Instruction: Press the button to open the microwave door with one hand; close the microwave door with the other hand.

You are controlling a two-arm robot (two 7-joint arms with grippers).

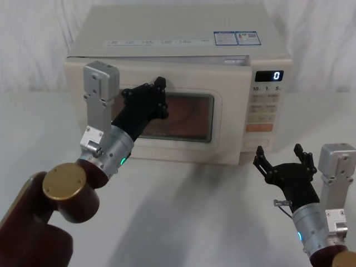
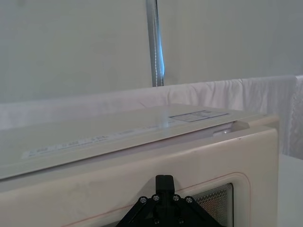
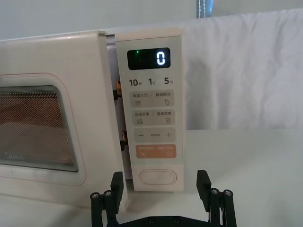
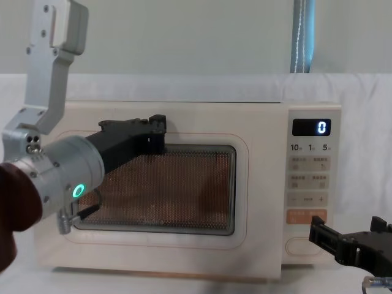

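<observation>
The cream microwave stands at the back of the table, its display reading "0". The microwave door is slightly ajar: a narrow gap with two latch hooks shows between it and the control panel. My left gripper is shut, its tip touching the door's raised frame above the window. The right gripper hangs open low in front of the panel, a short way from the pill-shaped button and level with it, touching nothing.
An orange key sits just above the button, among small beige keys. White cloth drapes the backdrop behind the oven. The white tabletop lies in front of the microwave, between my two arms.
</observation>
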